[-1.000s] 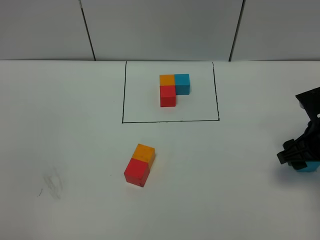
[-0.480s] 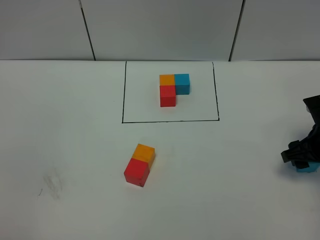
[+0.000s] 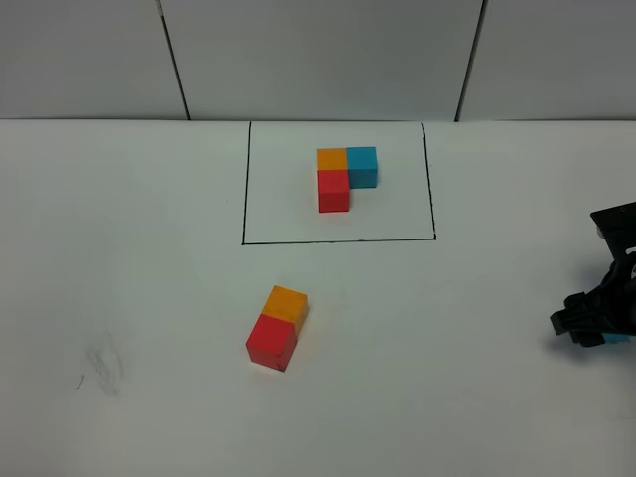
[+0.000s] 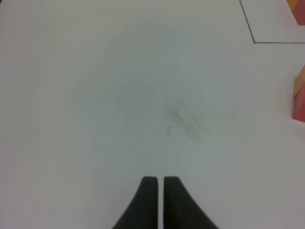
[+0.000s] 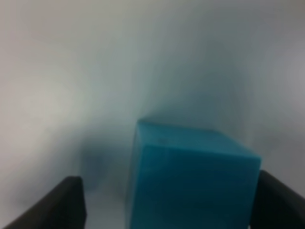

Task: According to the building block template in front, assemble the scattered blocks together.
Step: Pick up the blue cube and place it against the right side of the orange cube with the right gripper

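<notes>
Change over the last second: my right gripper (image 3: 593,323) has dropped lower over the cyan cube (image 5: 190,176). In the high view the cube showed clearly under the fingers a second ago. Now only a sliver of cyan peeks out beside the gripper. Nothing else has moved.

Jaws are wide, straddling the cube. In the wrist view one finger (image 5: 71,202) stands clear of it, with white table (image 3: 119,248) showing between. The other finger (image 5: 279,200) is just beside the opposite face; I can't tell whether it touches. So I'm off-centre, with no grip yet. The cube sits flat on the table at far right, well apart from everything else.

Left gripper (image 4: 156,188) is closed on nothing, fingers together, hanging over bare table near a scuff (image 4: 183,117). Idle.

Red cube (image 3: 270,341) and orange cube (image 3: 287,300) touch along one face, in a row in front of the frame (image 3: 338,240), turned a little off its lines. The template (image 3: 343,177) inside has orange and cyan side by side at the back, and red in front of orange.

Meaning: two of three pieces are joined and cyan is the last. I judge I'm at or near grasp height. Next is close, lift, carry left, then set cyan against the orange cube's right face, matching the pair's skew. Risk: closing off-centre may shove the cube sideways before both fingers bite.
</notes>
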### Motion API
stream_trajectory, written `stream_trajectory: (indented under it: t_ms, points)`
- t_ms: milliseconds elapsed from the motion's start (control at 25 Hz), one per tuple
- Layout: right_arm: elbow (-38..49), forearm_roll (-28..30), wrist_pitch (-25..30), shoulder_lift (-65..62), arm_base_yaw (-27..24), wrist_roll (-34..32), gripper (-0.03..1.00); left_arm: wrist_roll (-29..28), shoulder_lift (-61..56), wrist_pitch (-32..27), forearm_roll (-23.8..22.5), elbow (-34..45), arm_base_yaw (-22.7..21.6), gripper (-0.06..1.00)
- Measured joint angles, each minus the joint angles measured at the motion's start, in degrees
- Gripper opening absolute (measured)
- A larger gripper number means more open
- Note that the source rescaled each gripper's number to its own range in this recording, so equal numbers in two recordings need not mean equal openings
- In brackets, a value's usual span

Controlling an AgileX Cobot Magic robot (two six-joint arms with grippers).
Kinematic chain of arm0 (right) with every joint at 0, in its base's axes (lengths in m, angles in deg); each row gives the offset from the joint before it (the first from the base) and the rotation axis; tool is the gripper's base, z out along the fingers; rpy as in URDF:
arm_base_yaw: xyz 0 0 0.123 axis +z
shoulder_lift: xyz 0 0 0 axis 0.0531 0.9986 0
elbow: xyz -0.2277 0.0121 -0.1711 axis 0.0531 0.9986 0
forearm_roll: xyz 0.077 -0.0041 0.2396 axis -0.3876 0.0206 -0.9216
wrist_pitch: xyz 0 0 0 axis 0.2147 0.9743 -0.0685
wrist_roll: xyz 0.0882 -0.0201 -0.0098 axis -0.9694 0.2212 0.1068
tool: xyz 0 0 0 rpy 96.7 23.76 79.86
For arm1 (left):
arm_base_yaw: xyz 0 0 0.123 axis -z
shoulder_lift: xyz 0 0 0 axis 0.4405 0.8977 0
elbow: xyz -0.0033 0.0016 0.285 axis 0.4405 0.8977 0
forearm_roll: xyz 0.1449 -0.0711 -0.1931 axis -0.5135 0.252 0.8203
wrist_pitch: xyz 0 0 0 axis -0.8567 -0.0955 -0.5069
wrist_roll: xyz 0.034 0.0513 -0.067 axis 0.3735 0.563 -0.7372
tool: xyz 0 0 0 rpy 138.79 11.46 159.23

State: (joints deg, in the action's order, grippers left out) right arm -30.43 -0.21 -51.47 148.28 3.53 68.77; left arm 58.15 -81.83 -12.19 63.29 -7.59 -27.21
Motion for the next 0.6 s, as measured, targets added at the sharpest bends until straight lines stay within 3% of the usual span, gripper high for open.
stream_trajectory:
  t_ms: [240, 440, 600]
  points:
    - [0.02, 0.1, -1.95, 0.2, -0.41, 0.0, 0.7, 0.0, 0.0, 0.0, 0.0, 0.0, 0.0, 0.0]
    - [0.02, 0.72, -2.31, 0.2, -1.44, 0.0, 0.5, 0.0, 0.0, 0.0, 0.0, 0.0, 0.0, 0.0]
    - [0.02, 1.23, -2.44, 0.2, -1.69, 0.0, 0.49, 0.0, 0.0, 0.0, 0.0, 0.0, 0.0, 0.0]
